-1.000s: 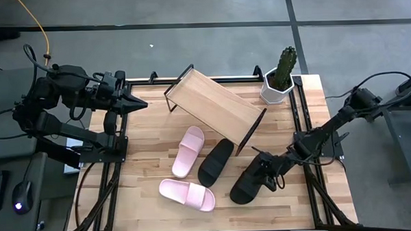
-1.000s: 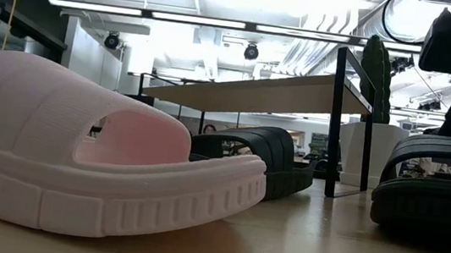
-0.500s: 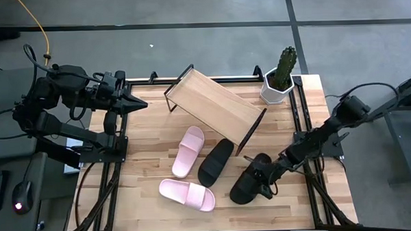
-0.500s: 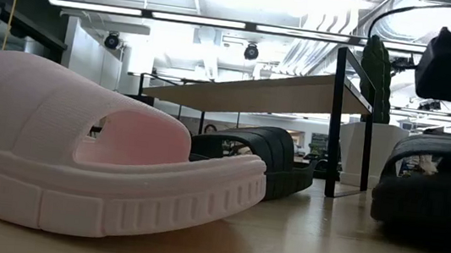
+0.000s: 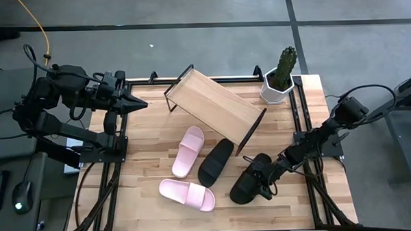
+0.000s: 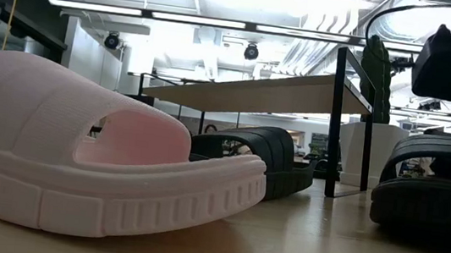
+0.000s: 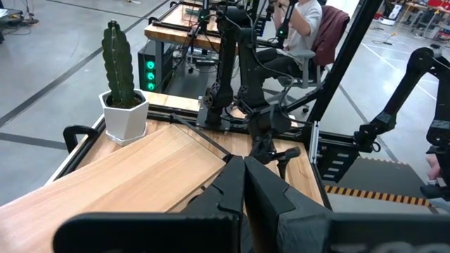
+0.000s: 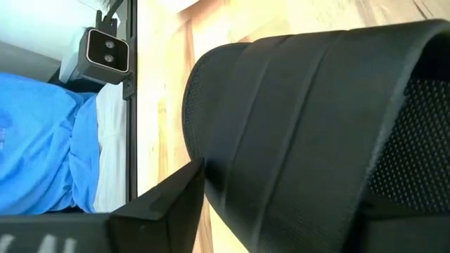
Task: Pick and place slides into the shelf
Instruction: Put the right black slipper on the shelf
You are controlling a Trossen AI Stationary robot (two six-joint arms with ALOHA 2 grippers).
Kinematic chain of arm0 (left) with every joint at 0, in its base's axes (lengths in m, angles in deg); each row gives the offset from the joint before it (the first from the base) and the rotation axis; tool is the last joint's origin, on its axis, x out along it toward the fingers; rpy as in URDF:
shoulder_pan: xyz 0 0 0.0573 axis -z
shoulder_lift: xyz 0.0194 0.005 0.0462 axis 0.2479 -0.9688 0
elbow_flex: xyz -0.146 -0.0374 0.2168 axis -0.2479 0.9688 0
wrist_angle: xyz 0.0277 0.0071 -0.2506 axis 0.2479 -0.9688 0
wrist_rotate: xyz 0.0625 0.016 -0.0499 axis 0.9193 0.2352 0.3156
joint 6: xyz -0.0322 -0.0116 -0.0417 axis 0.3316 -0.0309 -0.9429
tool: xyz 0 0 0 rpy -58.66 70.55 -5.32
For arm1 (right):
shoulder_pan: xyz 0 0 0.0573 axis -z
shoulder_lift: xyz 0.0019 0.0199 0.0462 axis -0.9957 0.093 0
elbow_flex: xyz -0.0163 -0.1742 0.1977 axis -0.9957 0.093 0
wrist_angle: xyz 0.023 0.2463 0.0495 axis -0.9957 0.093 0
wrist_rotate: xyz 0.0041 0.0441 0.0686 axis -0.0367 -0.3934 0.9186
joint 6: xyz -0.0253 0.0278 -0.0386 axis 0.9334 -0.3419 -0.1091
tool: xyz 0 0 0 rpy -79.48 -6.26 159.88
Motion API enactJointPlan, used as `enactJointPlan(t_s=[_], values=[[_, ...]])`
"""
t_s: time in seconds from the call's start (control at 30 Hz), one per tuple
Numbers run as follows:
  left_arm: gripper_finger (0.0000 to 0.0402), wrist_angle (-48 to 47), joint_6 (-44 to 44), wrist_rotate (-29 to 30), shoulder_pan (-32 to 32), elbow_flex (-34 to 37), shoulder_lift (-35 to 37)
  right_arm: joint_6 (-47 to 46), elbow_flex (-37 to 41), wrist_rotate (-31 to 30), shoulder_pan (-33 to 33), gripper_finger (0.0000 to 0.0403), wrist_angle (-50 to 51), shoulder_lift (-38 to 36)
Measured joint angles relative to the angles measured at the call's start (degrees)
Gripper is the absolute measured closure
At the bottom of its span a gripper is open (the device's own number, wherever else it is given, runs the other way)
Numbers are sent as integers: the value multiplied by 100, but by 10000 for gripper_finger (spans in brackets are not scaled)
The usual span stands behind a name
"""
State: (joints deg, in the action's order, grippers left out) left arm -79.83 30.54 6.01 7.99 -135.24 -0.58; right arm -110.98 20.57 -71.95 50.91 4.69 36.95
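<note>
Four slides lie sole-down on the table: one pink slide, another pink slide, a black slide and a second black slide. The shelf, a slanted wooden board on a black frame, stands behind them. My right gripper is open at the second black slide, with that slide's strap filling the space beside its one visible finger; the other finger is hidden. My left gripper waits shut near the table's far left edge, its fingers together. My right gripper comes slanting down from the table's right at the strap of the second black slide. Whether its fingers touch the strap, I cannot tell. The slide rests flat on the table.
A white pot with a cactus stands at the far right corner beside the shelf. In the low view the near pink slide fills the foreground. Black frame rails run along both table sides. A person sits beyond the table.
My right gripper has moved a little toward the table's left and lower, closing in on the strap of the second black slide. The slide has stayed where it was.
</note>
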Motion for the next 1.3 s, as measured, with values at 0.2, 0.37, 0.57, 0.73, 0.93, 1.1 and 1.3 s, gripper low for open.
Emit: enactJointPlan(t_s=[0.2, 0.37, 0.57, 0.73, 0.93, 1.1, 1.3], values=[[401, 1, 0, 0, 0, 0, -23, 1, 0, 4, 2, 285, -24, 0], [401, 3, 1, 0, 0, 2, -77, 28, 0, -1, 3, 352, -22, -2], [401, -1, 2, 0, 0, 2, -190, 39, 0, -17, 4, 396, -15, -4], [401, 23, 2, 0, 0, 2, -219, 37, 0, -26, 4, 399, -16, -4], [401, 23, 7, 0, 1, 2, -221, 22, 2, -25, 4, 400, -34, -4], [401, 23, 11, 0, -1, 2, -225, 23, 11, 65, 2, 401, -125, -101], [401, 23, 20, 0, 0, 2, -225, 55, 11, 62, 2, 402, -72, -610]])
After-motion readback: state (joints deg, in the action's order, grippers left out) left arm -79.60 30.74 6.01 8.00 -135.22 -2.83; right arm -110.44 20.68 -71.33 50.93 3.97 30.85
